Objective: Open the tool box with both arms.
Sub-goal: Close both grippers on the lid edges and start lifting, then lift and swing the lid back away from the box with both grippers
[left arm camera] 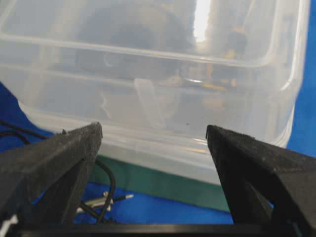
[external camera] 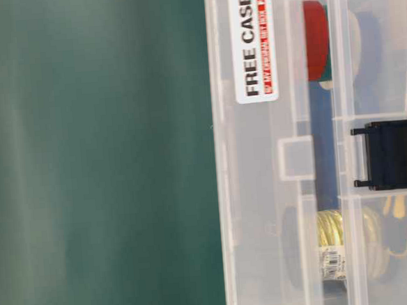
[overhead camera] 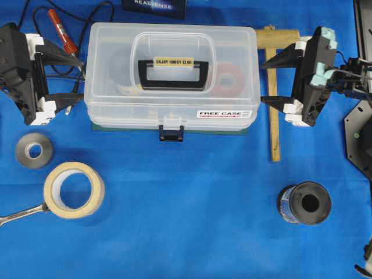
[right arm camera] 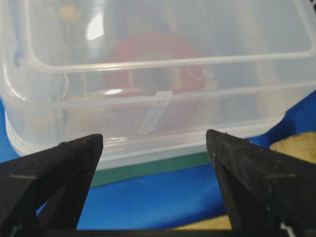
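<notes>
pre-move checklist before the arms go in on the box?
1. Left tool open: ok.
2. Right tool open: ok.
3. Both tools face the end walls of the large clear plastic rectangular tool box, not touching: ok.
4. Dark blue front latch released: cannot tell; it lies down against the front.
5. Lid shut, black handle flat: ok.
6. Wooden mallet lies under the right tool: not ok.

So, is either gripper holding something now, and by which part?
Nothing is held. The left gripper and right gripper are open, one at each end of the tool box.
</notes>
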### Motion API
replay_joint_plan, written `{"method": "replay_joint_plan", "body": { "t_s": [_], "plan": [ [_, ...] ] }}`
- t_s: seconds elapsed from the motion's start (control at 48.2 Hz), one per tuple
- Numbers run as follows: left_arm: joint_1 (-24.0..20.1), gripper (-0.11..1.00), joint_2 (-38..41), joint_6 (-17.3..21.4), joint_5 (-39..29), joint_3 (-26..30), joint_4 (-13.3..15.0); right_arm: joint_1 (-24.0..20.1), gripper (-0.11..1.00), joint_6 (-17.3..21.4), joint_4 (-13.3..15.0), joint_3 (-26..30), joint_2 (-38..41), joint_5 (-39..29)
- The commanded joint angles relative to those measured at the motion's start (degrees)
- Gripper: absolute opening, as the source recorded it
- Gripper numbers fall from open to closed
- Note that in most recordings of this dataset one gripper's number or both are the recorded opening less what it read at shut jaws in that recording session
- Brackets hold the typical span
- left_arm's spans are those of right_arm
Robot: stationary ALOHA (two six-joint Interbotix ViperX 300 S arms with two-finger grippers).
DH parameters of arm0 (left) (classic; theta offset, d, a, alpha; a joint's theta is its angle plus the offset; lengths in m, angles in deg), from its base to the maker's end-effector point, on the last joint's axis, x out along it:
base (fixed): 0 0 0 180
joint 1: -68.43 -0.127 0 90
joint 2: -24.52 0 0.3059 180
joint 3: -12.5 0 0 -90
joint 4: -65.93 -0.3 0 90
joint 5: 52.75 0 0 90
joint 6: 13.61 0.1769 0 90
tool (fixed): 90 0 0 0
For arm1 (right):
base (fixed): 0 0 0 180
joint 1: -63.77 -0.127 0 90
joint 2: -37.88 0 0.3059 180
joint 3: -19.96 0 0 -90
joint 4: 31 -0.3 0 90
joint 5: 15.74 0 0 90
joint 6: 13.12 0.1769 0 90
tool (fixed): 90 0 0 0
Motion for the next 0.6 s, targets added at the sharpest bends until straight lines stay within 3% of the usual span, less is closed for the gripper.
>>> {"method": "replay_joint_plan", "body": {
  "t_s": [0.0, 0.581],
  "plan": [
    [0.5, 0.88, -1.4, -0.3, 1.7, 3.7, 0.1, -0.2, 0.86, 0.2, -0.2, 4.0, -1.6, 1.0],
    [-0.3, 0.88, -3.2, 0.1, 3.4, 4.0, 0.1, 1.2, 0.86, 0.0, -0.1, 5.0, -2.6, 1.0]
  ]
}}
